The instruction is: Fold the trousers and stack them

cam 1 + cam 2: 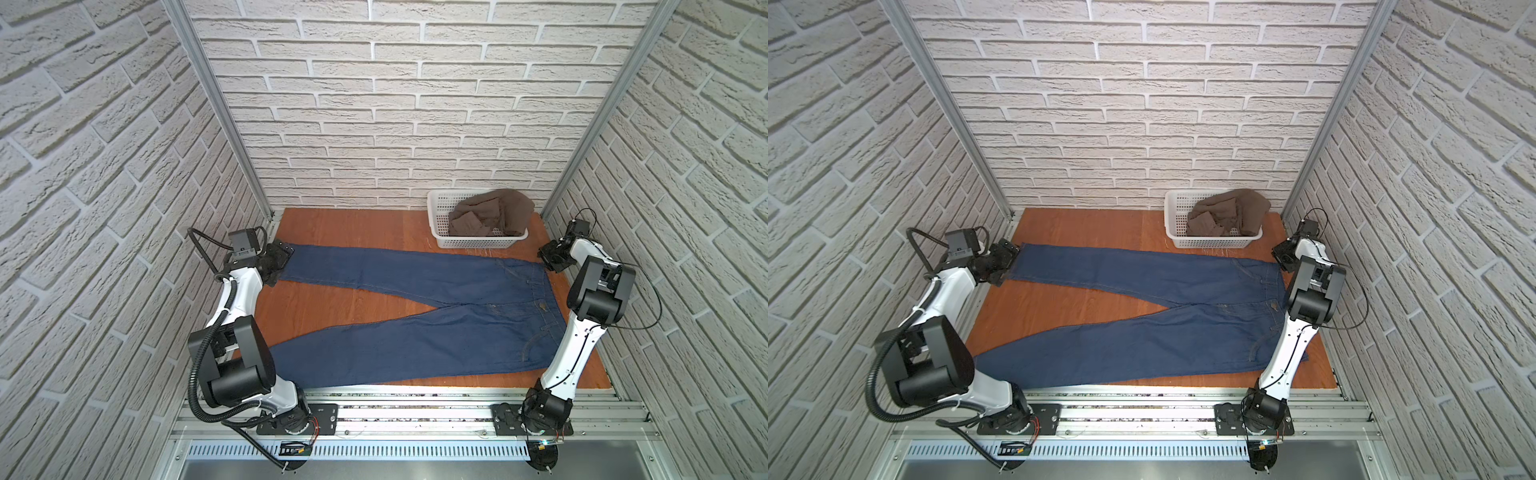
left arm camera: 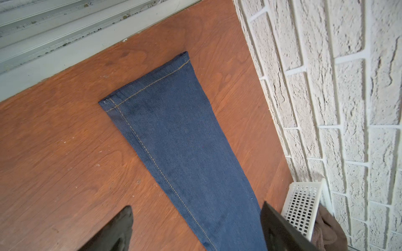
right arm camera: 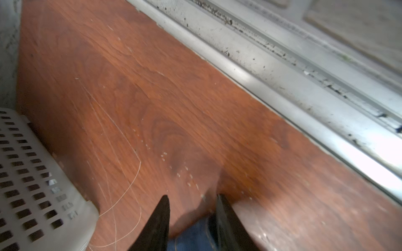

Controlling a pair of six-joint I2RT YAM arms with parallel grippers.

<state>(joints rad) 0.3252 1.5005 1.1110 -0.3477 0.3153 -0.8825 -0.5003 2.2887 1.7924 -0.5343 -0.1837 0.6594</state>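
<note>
Trousers (image 1: 415,316) flat; first fold pending.
Left gripper (image 2: 196,206) wide apart over a leg, right gripper (image 3: 192,195) half-parted at the waistband; both empty, needing grasps.

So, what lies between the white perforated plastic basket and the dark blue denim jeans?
Only bare reddish wooden tabletop separates the basket and the jeans, visible in both top views.
</note>
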